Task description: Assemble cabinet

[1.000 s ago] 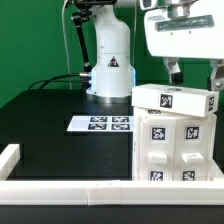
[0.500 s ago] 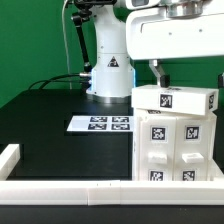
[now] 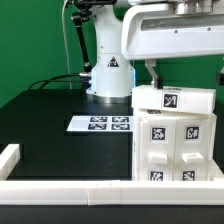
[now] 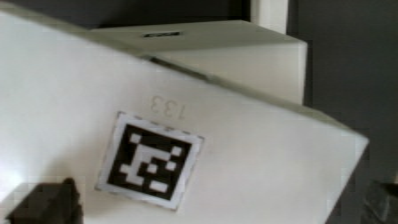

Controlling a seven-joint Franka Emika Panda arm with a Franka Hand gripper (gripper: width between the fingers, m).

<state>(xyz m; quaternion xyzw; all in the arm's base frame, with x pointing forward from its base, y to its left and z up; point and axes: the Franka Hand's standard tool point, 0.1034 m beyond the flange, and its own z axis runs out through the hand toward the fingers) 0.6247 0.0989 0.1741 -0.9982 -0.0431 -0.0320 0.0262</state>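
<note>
One gripper (image 3: 183, 76) hovering above cabinet (image 3: 175, 140), jaws standing apart, gripping nothing; marker board (image 3: 101, 124) lying at cabinet's 9 o'clock.

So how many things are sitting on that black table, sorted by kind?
Cabinet, the white box with tags: 1
White top panel lying on the cabinet: 1
Marker board: 1
White border rail: 1
Total: 4

The cabinet (image 3: 173, 140) looks like smooth, matt white plastic with paper-like printed tags. The table (image 3: 60, 150) is matt black. The arm (image 3: 108, 55) is glossy white.
</note>
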